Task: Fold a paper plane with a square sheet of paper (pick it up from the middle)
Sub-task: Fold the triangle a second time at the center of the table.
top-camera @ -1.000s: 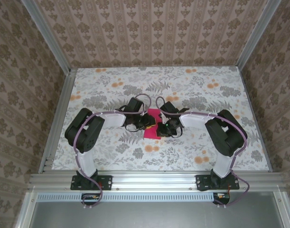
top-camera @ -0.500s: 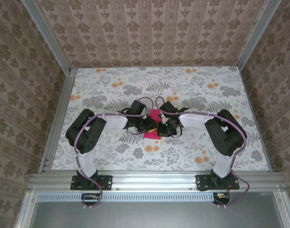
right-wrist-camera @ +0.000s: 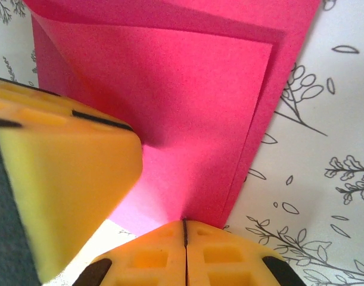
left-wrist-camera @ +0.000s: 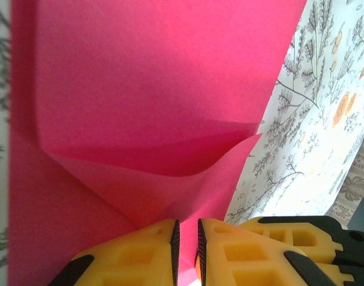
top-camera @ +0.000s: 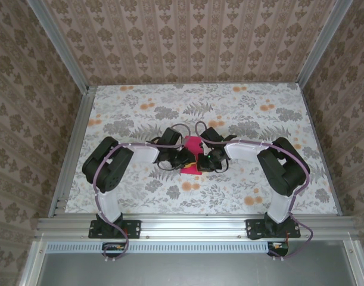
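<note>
The square sheet of paper (top-camera: pixel 193 143) is bright magenta and lies folded in layers at the table's middle, between both grippers. In the left wrist view a flap of the sheet (left-wrist-camera: pixel 158 89) curls up from the table and runs into my left gripper (left-wrist-camera: pixel 185 229), whose pads stand a narrow slit apart with pink between them. My right gripper (right-wrist-camera: pixel 185 223) is shut, and the sheet's (right-wrist-camera: pixel 193 107) near edge meets its seam. A yellow finger (right-wrist-camera: pixel 68 173) of the left gripper presses the paper close by. The paper plane is not finished yet.
The floral table (top-camera: pixel 241 113) is boxed in by patterned walls and aluminium rails (top-camera: pixel 74 149). Both arms (top-camera: pixel 140 150) (top-camera: pixel 247 149) reach inward from the near edge, and the grippers (top-camera: pixel 186 158) (top-camera: pixel 202 159) almost touch.
The left gripper has moved slightly toward the near edge and narrowed its jaws. The right gripper has closed the last bit. More of the sheet is covered by the two grippers.
</note>
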`<action>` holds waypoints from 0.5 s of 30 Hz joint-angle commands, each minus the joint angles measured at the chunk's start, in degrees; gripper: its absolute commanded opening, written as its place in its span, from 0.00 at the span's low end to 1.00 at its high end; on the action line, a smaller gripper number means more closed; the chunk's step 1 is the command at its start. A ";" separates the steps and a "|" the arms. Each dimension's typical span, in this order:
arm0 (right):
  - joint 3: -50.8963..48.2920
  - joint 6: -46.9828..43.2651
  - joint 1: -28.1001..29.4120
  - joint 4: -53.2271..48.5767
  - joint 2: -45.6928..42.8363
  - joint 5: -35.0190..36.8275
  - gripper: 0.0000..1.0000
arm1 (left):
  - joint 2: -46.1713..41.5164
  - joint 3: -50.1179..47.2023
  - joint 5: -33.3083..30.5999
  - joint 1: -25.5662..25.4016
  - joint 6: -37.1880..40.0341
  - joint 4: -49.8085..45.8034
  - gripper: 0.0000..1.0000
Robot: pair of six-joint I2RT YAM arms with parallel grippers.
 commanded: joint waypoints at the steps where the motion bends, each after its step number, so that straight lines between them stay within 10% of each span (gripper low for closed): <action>1: -3.15 0.16 0.28 -5.53 3.37 7.72 0.08 | 1.19 0.59 -3.22 2.53 2.47 -2.97 0.19; 15: -2.90 -0.63 0.28 -3.22 1.57 4.81 0.09 | 3.08 5.29 -1.27 6.55 8.10 -6.09 0.20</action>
